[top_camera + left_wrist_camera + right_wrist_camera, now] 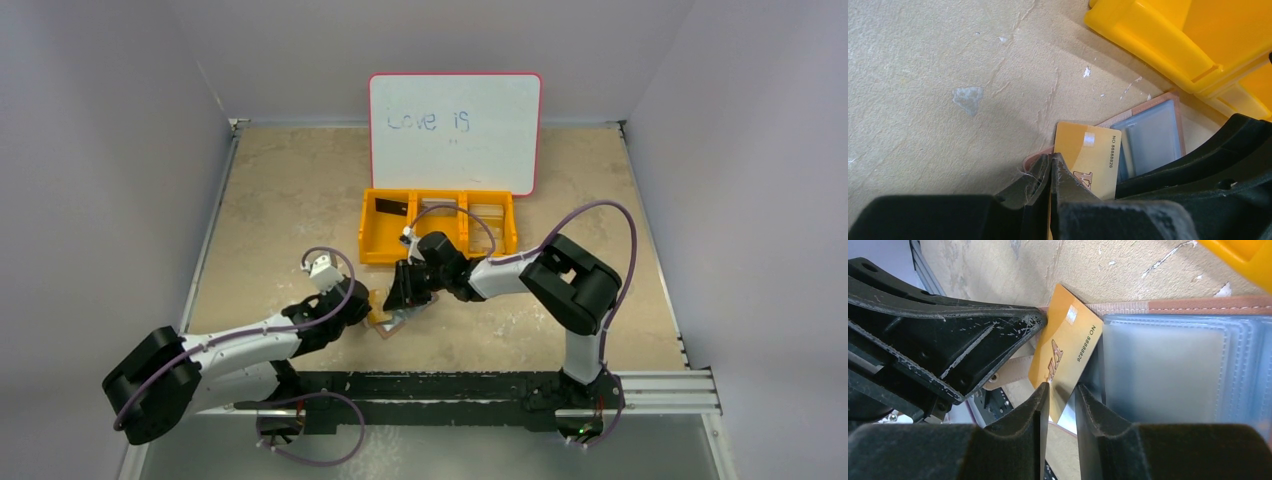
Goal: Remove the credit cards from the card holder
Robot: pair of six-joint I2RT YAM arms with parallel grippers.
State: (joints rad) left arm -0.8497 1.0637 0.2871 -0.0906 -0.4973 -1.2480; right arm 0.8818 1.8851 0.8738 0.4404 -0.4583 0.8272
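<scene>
Your right gripper [1062, 392] held its fingers a little apart on both sides of the gold credit card [1063, 350], low in the frame's centre; I could not tell if they pressed it. The card stuck out of the card holder [1198, 305], at whose left corner your left gripper [1050, 162] was closed. The orange tray [1148, 35] stood near at upper right, and the table [923, 60] lay bare at upper left.

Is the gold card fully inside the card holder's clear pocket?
No, most of the gold card stands outside the card holder, between the tips of the right tool.
</scene>
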